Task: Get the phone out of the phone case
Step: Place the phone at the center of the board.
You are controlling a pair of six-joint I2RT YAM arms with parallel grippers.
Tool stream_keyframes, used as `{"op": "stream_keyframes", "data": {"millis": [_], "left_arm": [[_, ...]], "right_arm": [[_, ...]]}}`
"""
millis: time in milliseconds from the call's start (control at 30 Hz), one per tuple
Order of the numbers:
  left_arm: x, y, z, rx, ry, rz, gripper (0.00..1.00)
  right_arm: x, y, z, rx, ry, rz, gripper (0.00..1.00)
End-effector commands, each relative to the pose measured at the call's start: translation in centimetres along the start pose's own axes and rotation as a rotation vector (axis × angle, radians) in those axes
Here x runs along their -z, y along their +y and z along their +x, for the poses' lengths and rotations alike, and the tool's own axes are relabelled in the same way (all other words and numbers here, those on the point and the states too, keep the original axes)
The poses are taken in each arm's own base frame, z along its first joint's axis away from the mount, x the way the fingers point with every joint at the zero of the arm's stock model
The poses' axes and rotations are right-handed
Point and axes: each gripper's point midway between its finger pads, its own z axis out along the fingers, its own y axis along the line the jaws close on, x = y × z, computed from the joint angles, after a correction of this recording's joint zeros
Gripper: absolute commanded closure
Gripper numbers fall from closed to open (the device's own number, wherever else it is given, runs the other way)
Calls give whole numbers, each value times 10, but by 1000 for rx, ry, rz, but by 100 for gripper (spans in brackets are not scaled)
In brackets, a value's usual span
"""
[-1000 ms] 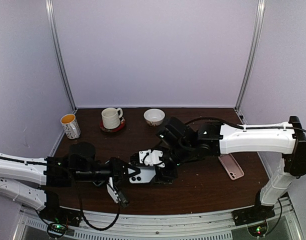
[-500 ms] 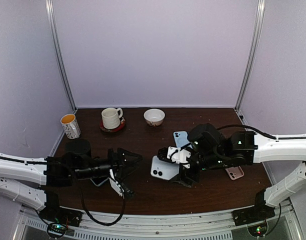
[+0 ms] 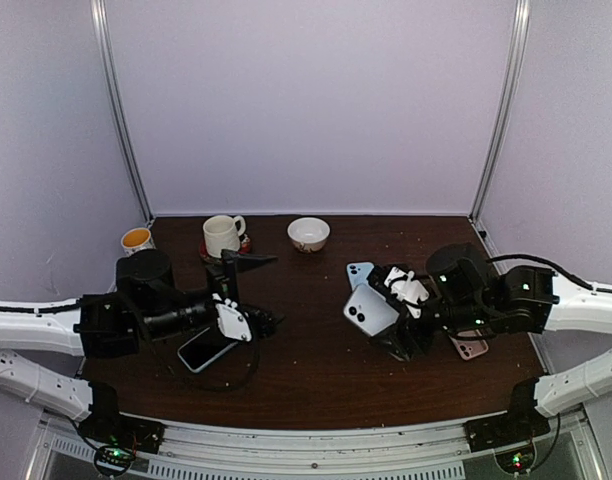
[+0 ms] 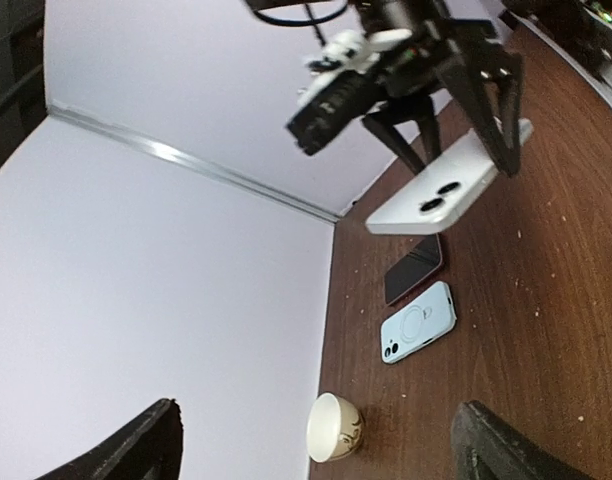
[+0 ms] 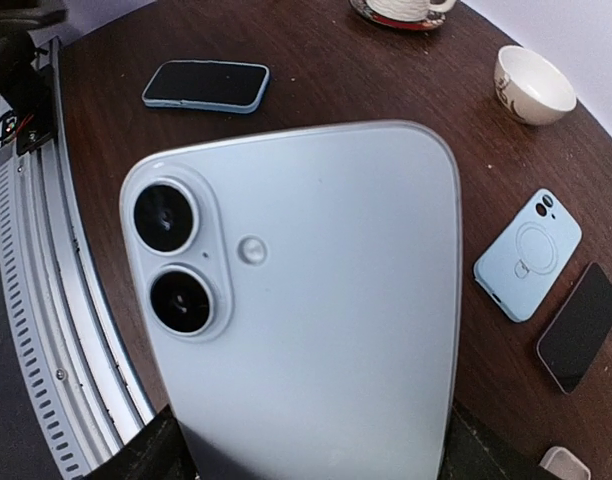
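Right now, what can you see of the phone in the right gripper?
The phone is pale blue with no case on it. It has a smooth, matte-looking back, rounded corners, two stacked lenses on a raised oval and a small flash beside them. It hangs tilted above the table, back facing up. The right gripper clamps it across its width at the end away from the lenses. Nothing else touches it. Its screen is hidden.
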Motion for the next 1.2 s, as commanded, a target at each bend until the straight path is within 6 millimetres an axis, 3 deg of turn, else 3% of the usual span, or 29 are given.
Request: {"op": "stream_keyframes", "data": {"millis": [0,167,300,467,600,833,1167], "left_arm": [[11,30,7,407,83,-73,2],[20,33,45,775,331,-147,3],[27,17,72,963,544,-175,3],[35,-9,88,1151,672,-195,2],[47,-31,99,1259,757,-206,2],[65,-74,116,1388,866,-146,2],[87,-99,139,1512,945,-92,2]], "right_arm": [[5,-23,9,-170,32,91,57],[0,-38,37,-324,198,152,58],[-8,-49,63,-437,316,208,61],[-22,-58,91,-563,401,246,60],[-30,-70,116,-670,493,284,61],[-48,-79,138,-739,579,277,57],[-66,-99,161,-816,642,284,45]]}}
